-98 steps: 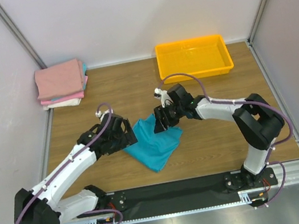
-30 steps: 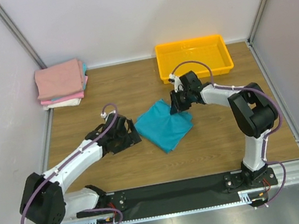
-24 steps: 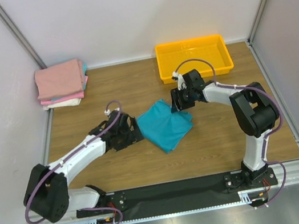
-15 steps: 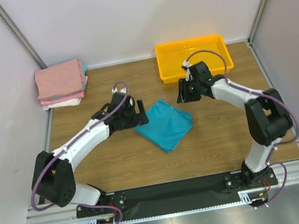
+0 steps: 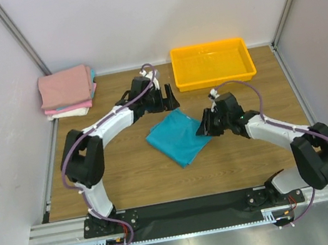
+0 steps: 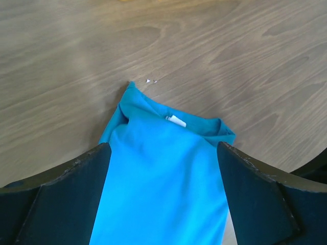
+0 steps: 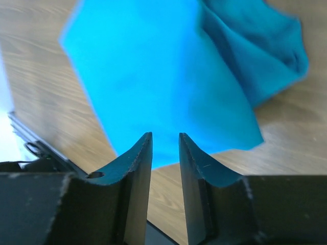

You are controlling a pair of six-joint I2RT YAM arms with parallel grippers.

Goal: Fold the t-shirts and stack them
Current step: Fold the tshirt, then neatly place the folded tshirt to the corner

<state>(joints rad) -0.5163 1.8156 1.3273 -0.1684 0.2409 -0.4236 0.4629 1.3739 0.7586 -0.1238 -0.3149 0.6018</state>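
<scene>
Across the wooden bench (image 5: 129, 179), the two arms are angling inward from the near edge. The left arm (image 5: 107, 125) is spanning far toward the back, and the right arm (image 5: 274, 132) is lying low toward the middle. The left jaws are hanging spread wide over the collar end of the teal tee (image 5: 176, 138), gripping nothing. The right jaws are standing almost together, a thin gap showing between them with nothing in it, at the tee's right edge; whether they are touching the cloth I cannot tell. Against the back wall the yellow tray (image 5: 215, 80) is sitting right of centre, well apart from the tee. In the back left corner the stack (image 5: 67, 90) of folded tees is resting, pink on top and white at the bottom. The teal tee is lying folded and turned cornerwise in the middle of the bench, between the two sets of jaws. Its white label (image 6: 176, 121) is showing inside the collar, and tiny white specks (image 6: 151, 80) are lying on the wood just beyond the collar's corner.
</scene>
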